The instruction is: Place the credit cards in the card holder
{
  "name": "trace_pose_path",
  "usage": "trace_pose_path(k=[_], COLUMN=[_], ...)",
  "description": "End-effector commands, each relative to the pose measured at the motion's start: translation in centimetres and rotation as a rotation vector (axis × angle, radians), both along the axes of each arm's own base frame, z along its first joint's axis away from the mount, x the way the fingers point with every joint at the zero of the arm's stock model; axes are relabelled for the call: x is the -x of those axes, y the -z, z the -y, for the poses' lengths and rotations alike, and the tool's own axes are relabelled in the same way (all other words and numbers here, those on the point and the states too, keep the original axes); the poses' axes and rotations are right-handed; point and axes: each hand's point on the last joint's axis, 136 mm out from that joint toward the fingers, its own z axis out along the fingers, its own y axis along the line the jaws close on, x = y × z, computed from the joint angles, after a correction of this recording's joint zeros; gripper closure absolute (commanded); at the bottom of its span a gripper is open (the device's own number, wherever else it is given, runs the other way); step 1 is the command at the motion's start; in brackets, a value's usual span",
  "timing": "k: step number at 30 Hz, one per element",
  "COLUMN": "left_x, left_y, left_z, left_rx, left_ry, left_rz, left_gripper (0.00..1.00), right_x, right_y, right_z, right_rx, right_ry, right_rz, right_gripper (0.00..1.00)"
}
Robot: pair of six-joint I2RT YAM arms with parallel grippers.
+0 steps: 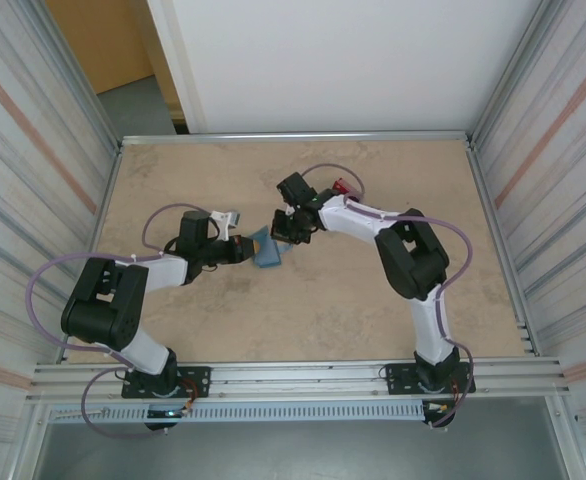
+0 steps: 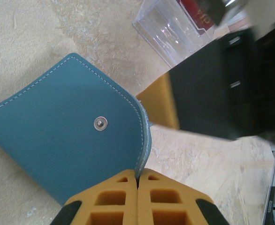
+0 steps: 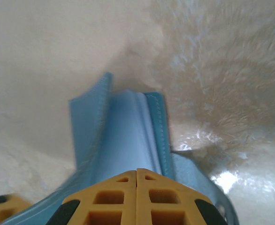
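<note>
Where the two arms meet at mid-desk [image 1: 373, 320], the wallet [image 1: 266, 250] sits between them, gripped from the left only; whether it rests on the desk or is lifted I cannot tell. The left fingers [image 2: 116, 201] are pressed together on the stitched edge of its teal flap, whose outer face with a metal snap [image 2: 100, 123] is turned toward the left wrist camera. The right fingers [image 3: 116, 201] are likewise shut, but empty, with the wallet's layers fanned slightly apart beyond their tips. In the left wrist view, one of them is a yellow pad touching the flap's far edge. Beyond the right arm lies a clear case [image 2: 168, 30] with a red card [image 2: 198, 11] in or behind it, well apart from the wallet
</note>
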Motion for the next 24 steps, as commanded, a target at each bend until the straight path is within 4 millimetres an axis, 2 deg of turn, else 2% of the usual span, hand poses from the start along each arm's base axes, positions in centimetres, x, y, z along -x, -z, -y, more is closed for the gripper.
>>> trace_pose_path(k=[1, 6, 15, 21, 24], left_x=[-0.1, -0.1, -0.6, -0.6, -0.4], left_y=[-0.7, -0.9, -0.7, 0.3, 1.5], left_z=[-0.3, -0.3, -1.4, -2.0, -2.3], left_rx=[0.011, 0.015, 0.004, -0.029, -0.071], left_ry=[-0.017, -0.019, -0.062, -0.112, -0.147], left_rz=[0.017, 0.019, 0.013, -0.042, -0.089], left_gripper=[1.00, 1.00, 1.00, 0.99, 0.87], right_x=[0.6, 1.6, 5.2, 7.0, 7.8], right_y=[2.0, 4.2, 6.7, 6.2, 5.7], right_z=[0.1, 2.8, 7.4, 9.0, 9.2], right_rx=[0.012, 0.074, 0.122, 0.156, 0.164], right_ry=[-0.009, 0.032, 0.115, 0.140, 0.149], right_rz=[-0.066, -0.105, -0.134, -0.115, -0.099], right_gripper=[0.97, 0.98, 0.98, 0.99, 0.99])
